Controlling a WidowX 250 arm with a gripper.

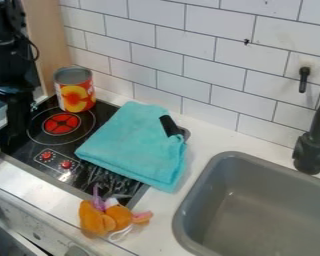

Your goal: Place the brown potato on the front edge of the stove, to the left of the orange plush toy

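Black claw [16, 131], near can [76, 94], over stovetop [61, 123]

On the white countertop [157, 216], with its black stovetop [88, 176] at left, are placed a far can [76, 91], a turquoise cloth [131, 144] and a near orange plush toy [105, 218].

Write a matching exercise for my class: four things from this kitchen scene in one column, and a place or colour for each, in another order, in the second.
Things
1. Can
2. Folded cloth
3. Soft toy
4. Sink

Places and colours
A. Grey, set into the counter
B. Upright near the wall, on a back corner of the stove
C. Mostly orange, near the counter's front edge
D. Turquoise, lying flat over part of the stove

Right pairs: 1-B, 2-D, 3-C, 4-A
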